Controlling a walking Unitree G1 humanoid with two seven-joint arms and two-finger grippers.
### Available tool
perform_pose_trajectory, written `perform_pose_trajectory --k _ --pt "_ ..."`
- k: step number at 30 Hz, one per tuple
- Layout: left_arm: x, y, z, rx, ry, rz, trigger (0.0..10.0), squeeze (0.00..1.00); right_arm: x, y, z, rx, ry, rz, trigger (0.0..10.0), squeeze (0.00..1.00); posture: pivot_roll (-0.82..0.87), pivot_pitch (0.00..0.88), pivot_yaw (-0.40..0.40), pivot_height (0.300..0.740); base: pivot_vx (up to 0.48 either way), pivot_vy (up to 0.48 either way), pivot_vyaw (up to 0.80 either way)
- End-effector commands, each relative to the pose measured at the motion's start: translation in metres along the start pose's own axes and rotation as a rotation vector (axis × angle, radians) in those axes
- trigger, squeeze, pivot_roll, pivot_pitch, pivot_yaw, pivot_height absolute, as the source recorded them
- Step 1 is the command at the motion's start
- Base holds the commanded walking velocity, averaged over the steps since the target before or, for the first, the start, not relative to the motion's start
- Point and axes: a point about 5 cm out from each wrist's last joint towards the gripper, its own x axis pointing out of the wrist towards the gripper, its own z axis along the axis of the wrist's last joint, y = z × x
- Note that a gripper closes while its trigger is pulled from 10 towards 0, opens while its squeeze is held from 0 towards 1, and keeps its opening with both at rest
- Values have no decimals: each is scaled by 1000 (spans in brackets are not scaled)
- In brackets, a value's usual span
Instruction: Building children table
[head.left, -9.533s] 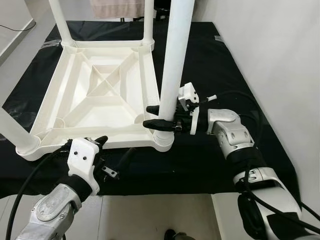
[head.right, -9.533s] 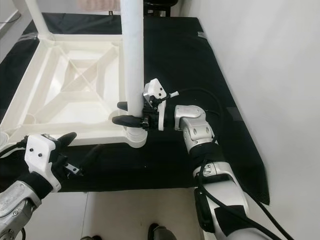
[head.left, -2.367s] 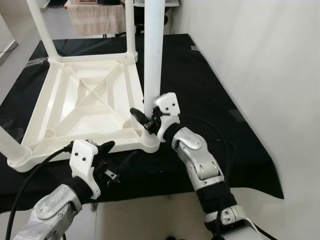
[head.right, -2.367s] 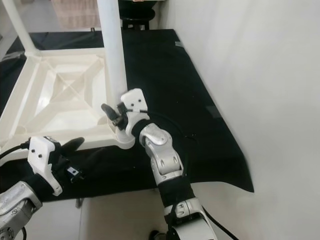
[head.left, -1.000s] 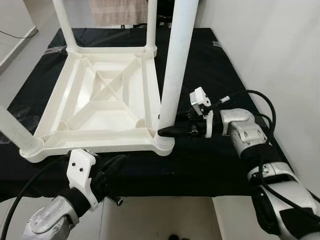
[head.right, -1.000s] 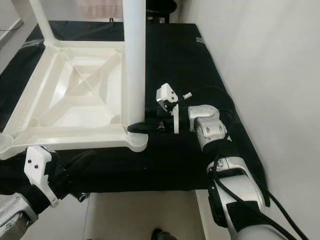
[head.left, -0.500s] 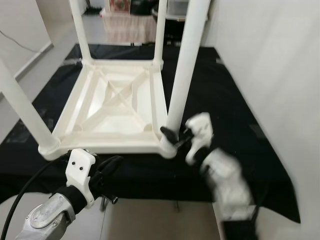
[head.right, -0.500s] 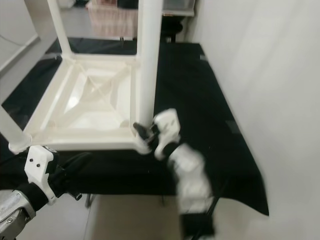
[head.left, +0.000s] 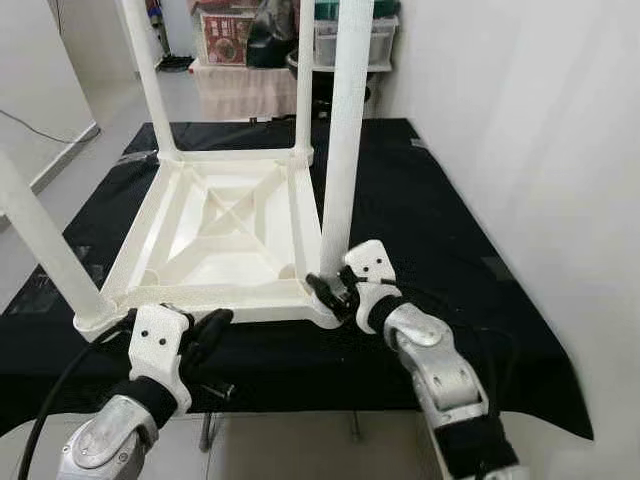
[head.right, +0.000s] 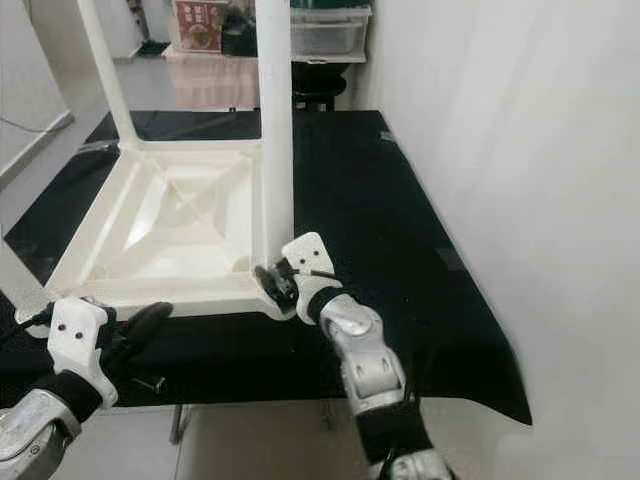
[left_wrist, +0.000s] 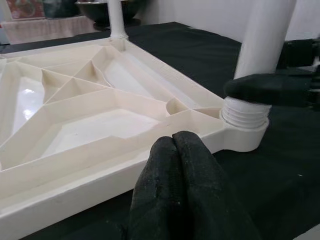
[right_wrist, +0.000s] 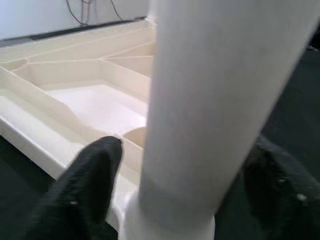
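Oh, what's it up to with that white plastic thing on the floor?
It is putting together a small white table that lies upside down on a black mat, legs pointing up. The right gripper straddles the near right leg just above its corner socket, one finger on each side. The left gripper hovers by the table's near edge, fingers closed and empty. All four legs stand in their corners.

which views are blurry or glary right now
Eye views: sharp, with soft glare on the tabletop underside. Left wrist view: tabletop in focus, the shut left claw close up and slightly soft, a bright sheen on the panels. Right wrist view: the leg between the right claw's fingers is very close, blurred and washed out.
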Motion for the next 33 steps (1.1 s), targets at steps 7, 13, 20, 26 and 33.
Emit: perform_pose_trajectory --k 7,13,20,26,33 --pt "-1 -11 9 28 -39 -42 10000 0 19 -5 25 -28 -111 368 10000 0 85 126 -62 740 0 0 0" --pt "0 -15 15 28 -63 -43 10000 0 21 -14 44 -63 -82 647 2784 0 105 171 -83 740 0 0 0" --pt "1 -15 20 32 -76 -43 10000 0 24 -34 60 -35 -74 683 0 0 115 197 -94 740 0 0 0" --pt "1 -15 22 34 -81 -43 10000 0 27 -44 69 -38 -99 664 0 0 108 209 -93 740 0 0 0" --pt "2 -14 26 33 -84 -43 10000 0 18 -42 36 -31 -31 456 0 0 88 248 -104 740 0 0 0"
